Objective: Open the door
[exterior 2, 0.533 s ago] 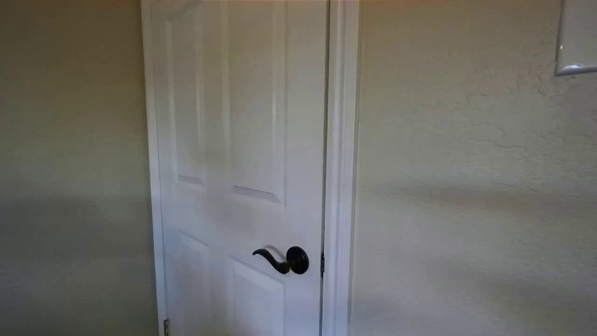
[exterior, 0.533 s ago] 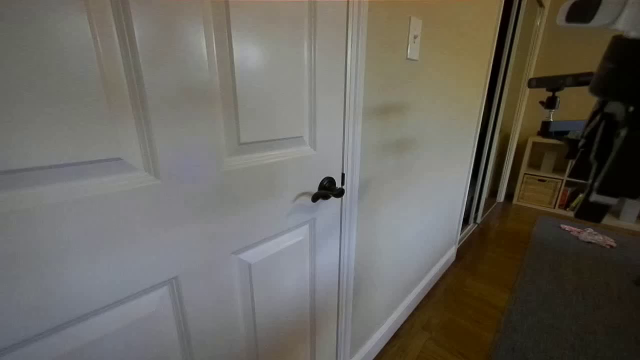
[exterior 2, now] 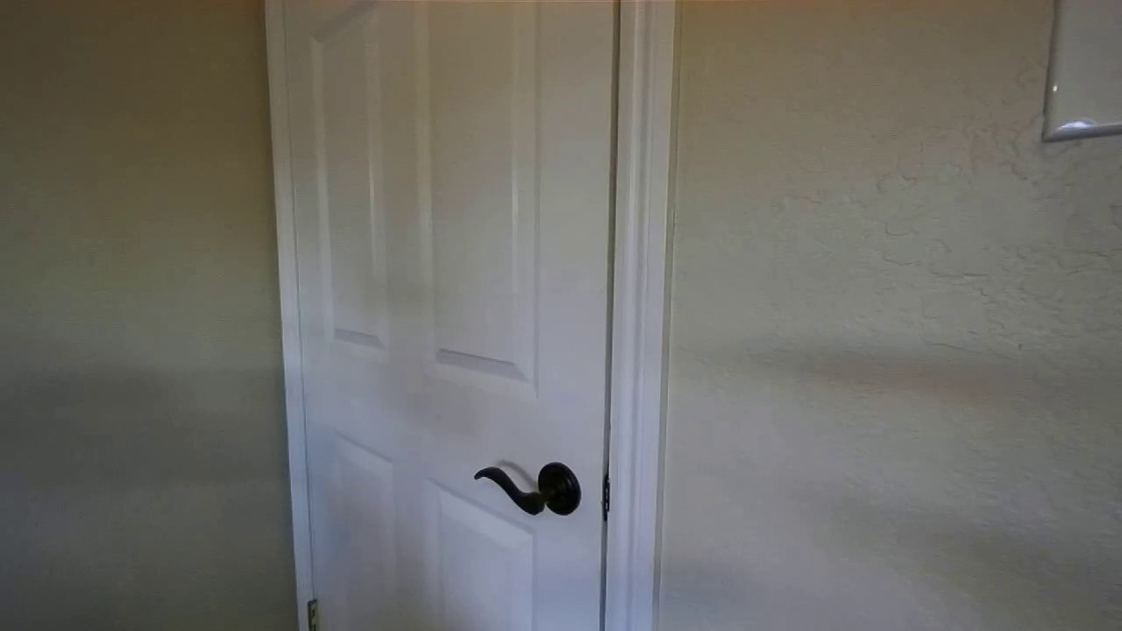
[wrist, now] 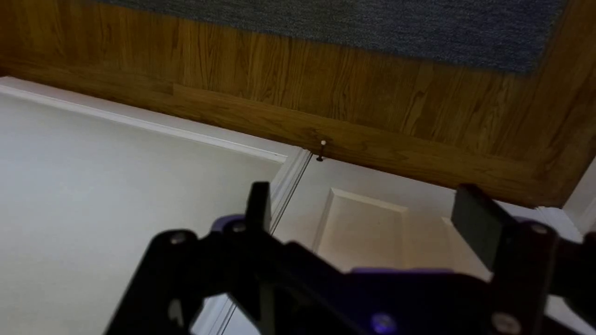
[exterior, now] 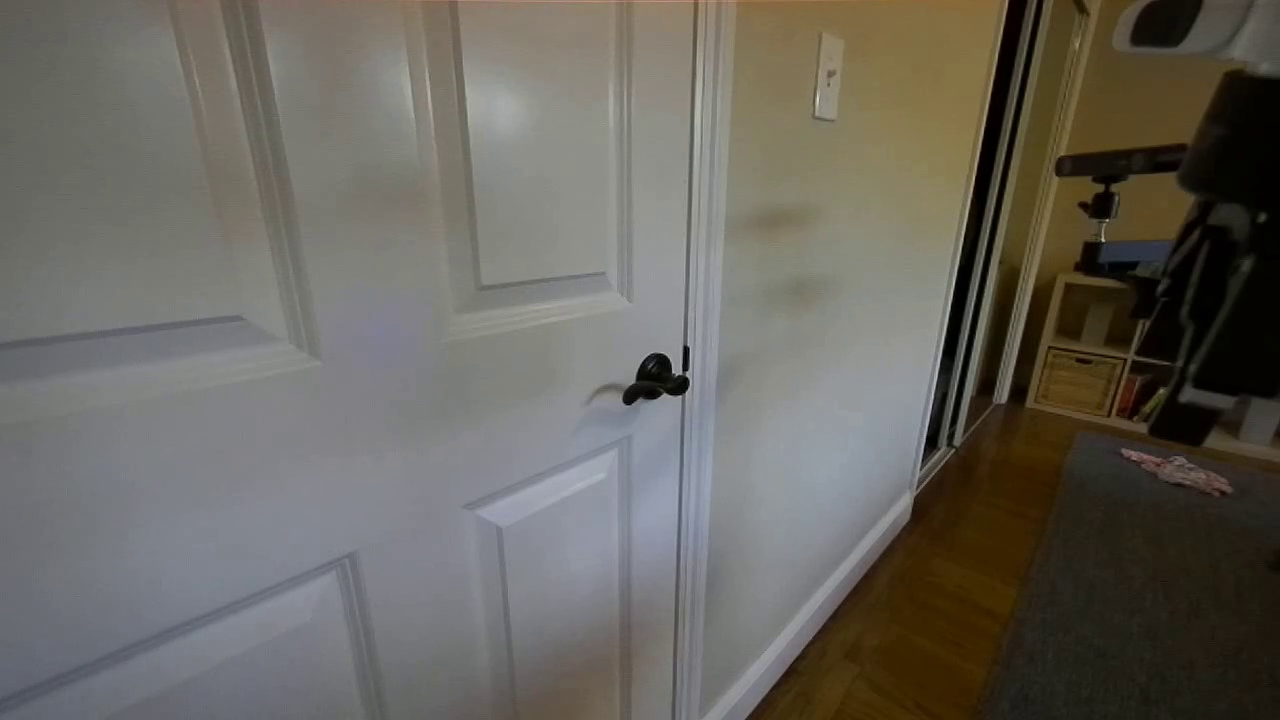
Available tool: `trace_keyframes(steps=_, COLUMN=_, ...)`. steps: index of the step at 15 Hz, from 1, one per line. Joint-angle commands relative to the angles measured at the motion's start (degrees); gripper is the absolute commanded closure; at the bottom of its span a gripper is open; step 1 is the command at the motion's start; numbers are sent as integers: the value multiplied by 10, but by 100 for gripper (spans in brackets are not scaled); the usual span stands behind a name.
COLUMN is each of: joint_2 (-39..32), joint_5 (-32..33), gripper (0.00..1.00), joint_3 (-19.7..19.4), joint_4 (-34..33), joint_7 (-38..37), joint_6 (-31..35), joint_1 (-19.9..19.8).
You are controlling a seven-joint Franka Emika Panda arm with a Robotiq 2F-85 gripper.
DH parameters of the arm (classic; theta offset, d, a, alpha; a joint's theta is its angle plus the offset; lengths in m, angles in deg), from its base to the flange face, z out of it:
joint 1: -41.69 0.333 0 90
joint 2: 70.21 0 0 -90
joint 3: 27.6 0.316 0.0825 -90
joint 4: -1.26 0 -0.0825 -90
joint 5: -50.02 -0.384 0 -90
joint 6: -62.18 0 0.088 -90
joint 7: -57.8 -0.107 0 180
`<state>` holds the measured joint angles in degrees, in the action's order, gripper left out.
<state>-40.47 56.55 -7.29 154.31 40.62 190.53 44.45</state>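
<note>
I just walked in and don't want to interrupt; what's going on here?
A robot arm is set to open the white paneled door but isn't handling anything yet. Its gripper is open, holds nothing, and is apart from the dark lever handle. The door looks shut or barely ajar; I can't tell which.

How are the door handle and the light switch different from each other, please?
The door handle is dark, almost black; the light switch is whitish. The handle is a curved lever that sticks out; the switch is rectangular and mostly flat. The handle is mounted on the white door; the switch sits higher, on the wall. Both are fixed to upright surfaces.
</note>
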Motion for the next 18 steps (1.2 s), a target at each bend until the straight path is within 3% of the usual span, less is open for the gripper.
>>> trace_keyframes(steps=1, joint_2=-19, joint_5=14, gripper=0, joint_3=-27, joint_4=-3, joint_7=11, joint_6=11, joint_1=13)
trace_keyframes(steps=5, joint_2=-73, joint_5=30, gripper=0, joint_3=-61, joint_4=-21, joint_7=39, joint_6=44, joint_1=-5)
trace_keyframes(steps=10, joint_2=-196, joint_5=83, gripper=0, joint_3=-93, joint_4=-93, joint_7=34, joint_6=93, joint_1=-33)
trace_keyframes(steps=15, joint_2=-285, joint_5=87, gripper=0, joint_3=-117, joint_4=-181, joint_7=34, joint_6=103, joint_1=-18)
trace_keyframes(steps=18, joint_2=-283, joint_5=79, gripper=0, joint_3=-123, joint_4=-180, joint_7=32, joint_6=98, joint_1=-10)
